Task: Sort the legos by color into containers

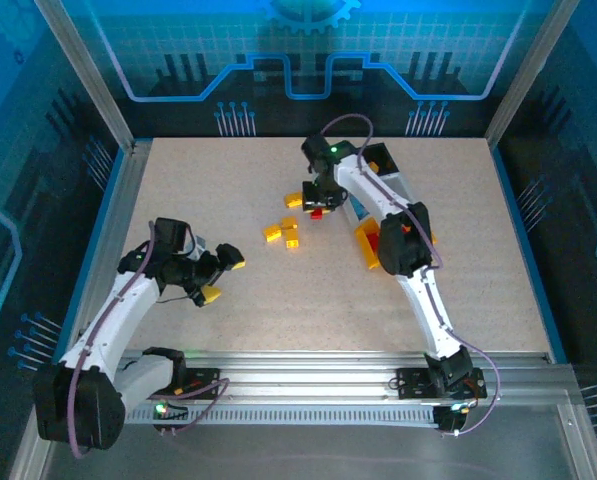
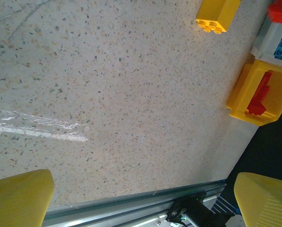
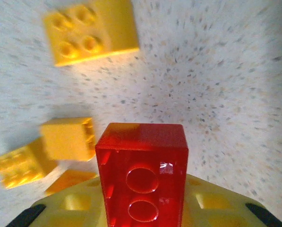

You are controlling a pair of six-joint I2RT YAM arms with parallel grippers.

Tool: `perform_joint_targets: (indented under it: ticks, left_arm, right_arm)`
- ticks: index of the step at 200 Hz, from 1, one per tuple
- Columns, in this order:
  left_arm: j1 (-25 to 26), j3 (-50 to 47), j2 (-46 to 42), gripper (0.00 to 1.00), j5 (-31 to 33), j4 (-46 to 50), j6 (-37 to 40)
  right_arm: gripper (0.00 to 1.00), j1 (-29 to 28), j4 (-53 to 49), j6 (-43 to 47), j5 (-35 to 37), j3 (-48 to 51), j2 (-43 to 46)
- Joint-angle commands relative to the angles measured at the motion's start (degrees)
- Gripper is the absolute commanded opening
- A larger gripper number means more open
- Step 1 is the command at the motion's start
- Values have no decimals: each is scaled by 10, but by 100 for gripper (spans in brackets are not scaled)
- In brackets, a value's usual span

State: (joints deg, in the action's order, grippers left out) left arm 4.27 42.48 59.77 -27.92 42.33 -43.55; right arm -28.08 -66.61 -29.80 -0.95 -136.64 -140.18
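My right claw (image 3: 141, 210) clamps a red lego (image 3: 141, 156), its long axis pointing straight ahead. There is bare table (image 3: 235, 71) on the right. My left claw (image 2: 143, 205) is spread apart.

Speckled counter in a blue-lit enclosure

The pale, speckled counter (image 1: 228, 190) is boxed in by blue walls (image 1: 308, 50) printed with glowing circuit lines and a gear emblem (image 1: 313, 9). Slanted metal posts (image 1: 83, 70) stand at the back corners. A ribbed metal rail (image 1: 308, 385) runs along the near edge, and a streak of glare (image 2: 37, 128) lies on the surface.
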Motion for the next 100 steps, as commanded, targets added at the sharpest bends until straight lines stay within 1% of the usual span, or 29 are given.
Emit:
perform_joint_targets:
  ticks: [1,25,51,73,100]
  left_arm:
    - [-4,11,10,99,-12,-13,0]
    - [-4,10,20,99,-16,-30,-7]
    - [-3,4,24,99,-20,-54,-21]
    - [-1,-4,28,99,-22,-74,-33]
    - [13,2,45,99,-19,-81,-35]
  right_arm:
    - [33,30,-18,-9,-16,-34,78]
    - [33,64,-21,-8,-16,-33,115]
    - [34,108,-26,-1,-13,-7,130]
    - [34,141,-14,5,-10,44,142]
    - [35,173,16,4,-19,113,154]
